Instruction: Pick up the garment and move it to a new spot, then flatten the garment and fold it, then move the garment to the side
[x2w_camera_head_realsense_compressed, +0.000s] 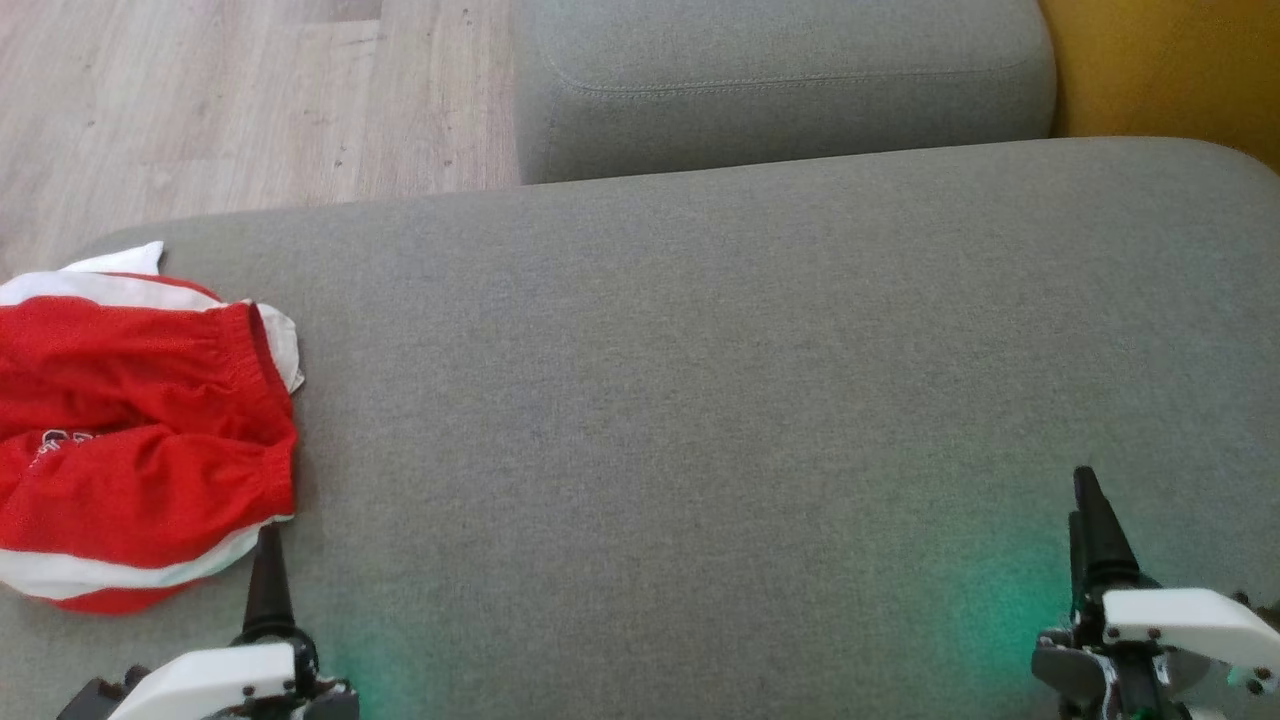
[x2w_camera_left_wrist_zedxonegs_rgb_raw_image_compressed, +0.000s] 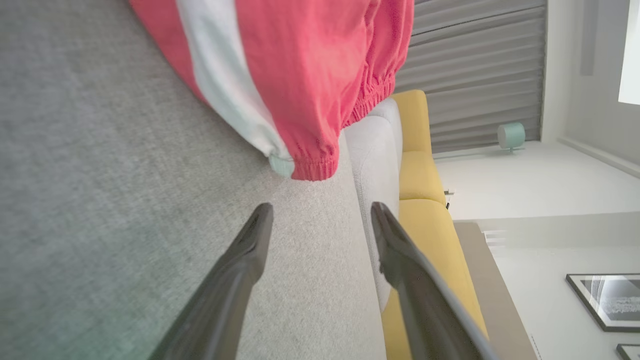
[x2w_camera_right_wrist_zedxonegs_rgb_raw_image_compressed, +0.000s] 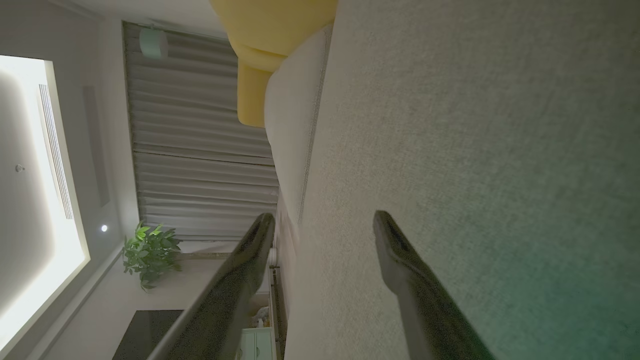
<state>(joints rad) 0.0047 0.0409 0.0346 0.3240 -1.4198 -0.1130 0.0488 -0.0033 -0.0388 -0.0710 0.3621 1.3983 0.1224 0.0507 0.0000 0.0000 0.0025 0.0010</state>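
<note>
The garment (x2w_camera_head_realsense_compressed: 130, 440) is a pair of red shorts with white side stripes, lying folded at the left edge of the grey sofa seat (x2w_camera_head_realsense_compressed: 700, 400). My left gripper (x2w_camera_head_realsense_compressed: 268, 545) hovers at the lower left, its tip just short of the garment's near hem, jaws open and empty. In the left wrist view the garment (x2w_camera_left_wrist_zedxonegs_rgb_raw_image_compressed: 300, 75) lies just beyond the spread fingers (x2w_camera_left_wrist_zedxonegs_rgb_raw_image_compressed: 250, 240) of the left gripper (x2w_camera_left_wrist_zedxonegs_rgb_raw_image_compressed: 322, 212). My right gripper (x2w_camera_head_realsense_compressed: 1090, 510) rests low at the lower right over bare cushion, open and empty. The right gripper (x2w_camera_right_wrist_zedxonegs_rgb_raw_image_compressed: 325, 220) has its fingers wide apart in the right wrist view.
A second grey cushion (x2w_camera_head_realsense_compressed: 780, 80) sits behind the seat, with a yellow sofa part (x2w_camera_head_realsense_compressed: 1170, 70) at the far right. Wooden floor (x2w_camera_head_realsense_compressed: 230, 100) lies beyond the seat's left rear edge. The wrist views show curtains (x2w_camera_right_wrist_zedxonegs_rgb_raw_image_compressed: 200, 150) and a plant (x2w_camera_right_wrist_zedxonegs_rgb_raw_image_compressed: 150, 250).
</note>
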